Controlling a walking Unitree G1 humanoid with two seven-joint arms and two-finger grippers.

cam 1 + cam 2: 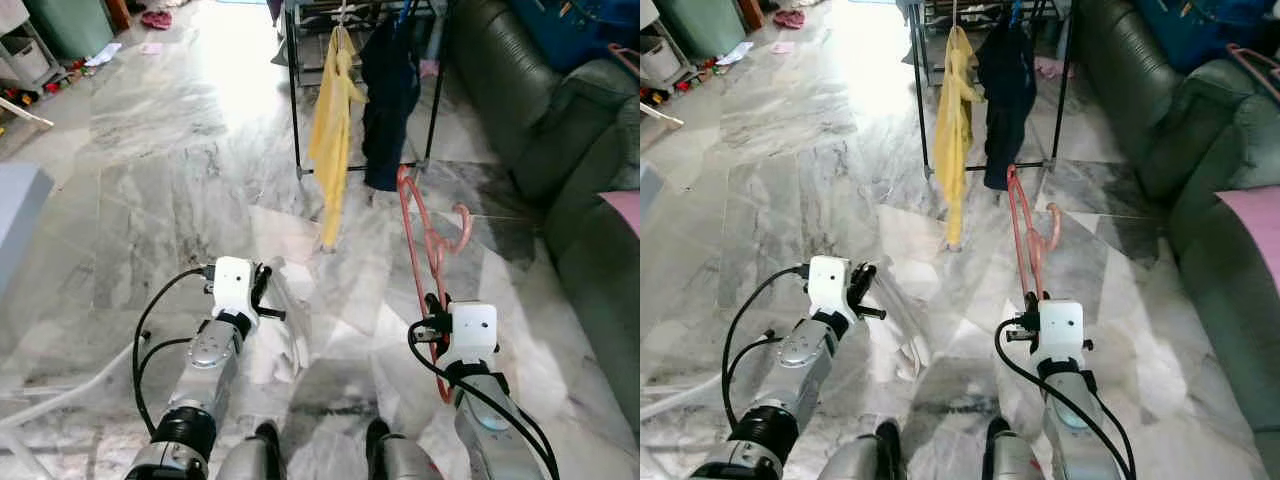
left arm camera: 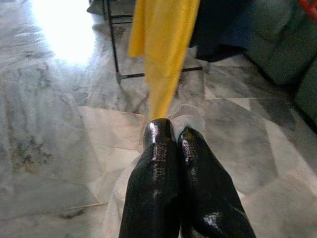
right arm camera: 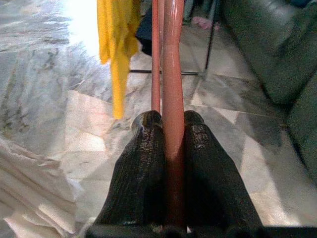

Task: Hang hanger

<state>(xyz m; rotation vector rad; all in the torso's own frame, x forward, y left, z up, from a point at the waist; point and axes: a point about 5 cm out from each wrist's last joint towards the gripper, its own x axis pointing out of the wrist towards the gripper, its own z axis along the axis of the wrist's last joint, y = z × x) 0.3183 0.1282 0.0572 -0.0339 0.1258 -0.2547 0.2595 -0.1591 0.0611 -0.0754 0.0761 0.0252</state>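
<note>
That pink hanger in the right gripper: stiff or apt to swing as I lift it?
The pink hanger looks like thin rigid plastic, so probably stiff and light. The right gripper pinches one bar low down, so the long top may wobble or pivot.

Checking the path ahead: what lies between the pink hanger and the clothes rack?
Bare marble floor between hanger and rack, seen in the left eye view.

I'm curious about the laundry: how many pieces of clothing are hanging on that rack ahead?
2: a yellow garment hanging on the left of the rack and a dark navy garment beside it on the right. More may hang beyond the frame's top edge.
</note>
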